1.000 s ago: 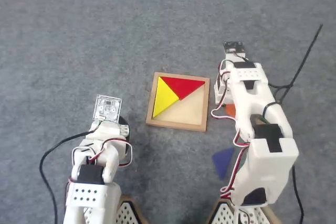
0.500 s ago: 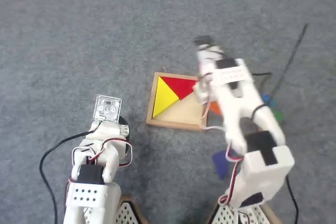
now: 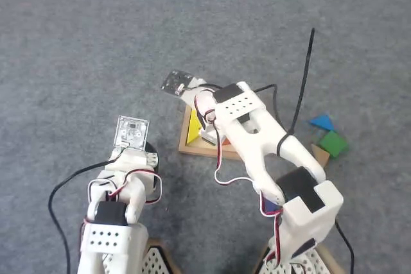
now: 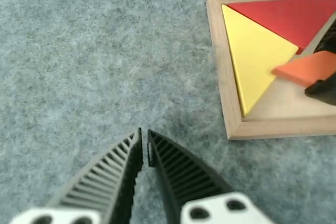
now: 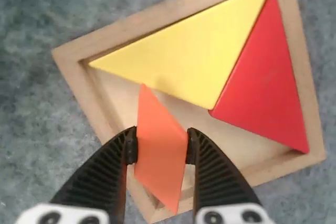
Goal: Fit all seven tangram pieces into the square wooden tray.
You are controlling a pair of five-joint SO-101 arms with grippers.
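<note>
The square wooden tray [image 5: 73, 59] holds a yellow triangle [image 5: 194, 61] and a red triangle [image 5: 262, 77] side by side. My right gripper [image 5: 160, 142] is shut on an orange parallelogram [image 5: 157, 174], held tilted just over the tray's bare floor beside the yellow triangle. From above, the right arm [image 3: 247, 126] lies across the tray [image 3: 192, 150] and hides most of it. The left wrist view shows the orange piece [image 4: 307, 69] over the tray [image 4: 220, 77]. My left gripper [image 4: 143, 139] is shut on nothing over the carpet, short of the tray.
On the grey carpet right of the tray lie a blue triangle [image 3: 322, 122], a green square [image 3: 333, 143] and a tan piece [image 3: 319, 155]. A dark blue piece [image 3: 270, 205] peeks out beside the right arm's base. A black cable [image 3: 302, 88] rises behind the right arm.
The right arm swung left from beside the tray to over it, carrying the orange piece. That uncovered the blue, green and tan pieces. The left arm stayed still.
</note>
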